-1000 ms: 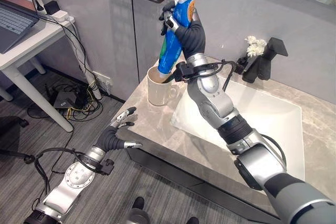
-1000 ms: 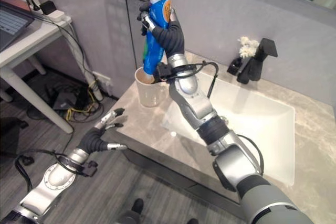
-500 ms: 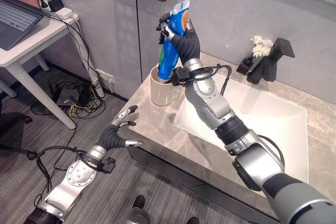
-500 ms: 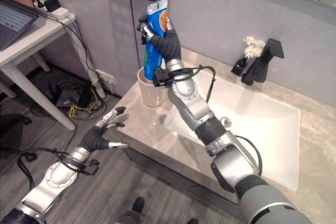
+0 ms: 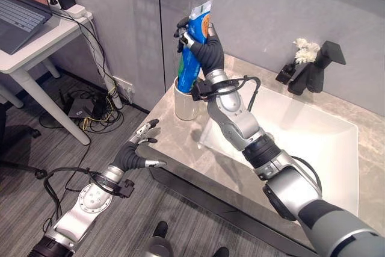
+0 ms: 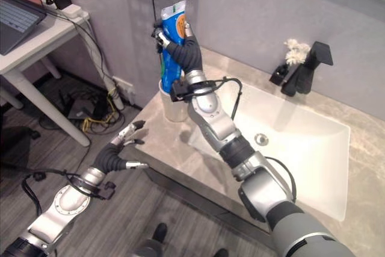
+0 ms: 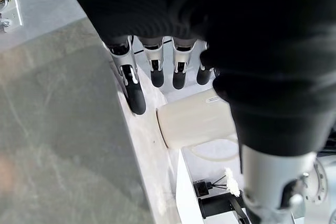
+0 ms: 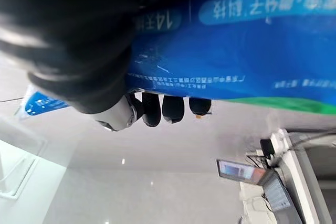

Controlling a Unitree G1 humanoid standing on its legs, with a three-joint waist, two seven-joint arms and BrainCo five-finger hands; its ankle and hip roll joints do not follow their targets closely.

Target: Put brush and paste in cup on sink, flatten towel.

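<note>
The right hand (image 5: 204, 43) has its fingers wrapped round the upper part of the blue toothpaste tube (image 5: 191, 58), holding it nearly upright with the crimped end at the top and the lower end already inside the mouth of the cream cup (image 5: 185, 103). Gripping it high leaves the bottom of the tube free to go down into the cup without the hand meeting the rim. In the right wrist view the dark fingertips (image 8: 173, 108) curl over the far side of the tube, so the grasp looks firm (no sign of it slipping).

The cup stands near the counter's (image 5: 180, 142) left back corner, just beside the left edge of the white sink basin (image 5: 301, 142), which puts it within easy reach of the right arm stretched across the basin's front left corner.

The left hand (image 5: 135, 154) hangs low, off the counter's front edge, fingers loosely spread and holding nothing; it seems simply parked out of the way.

My reading is that the paste is partly placed and the next move is to lower and let go. I cannot make out a brush or a towel, so those parts look undone.
</note>
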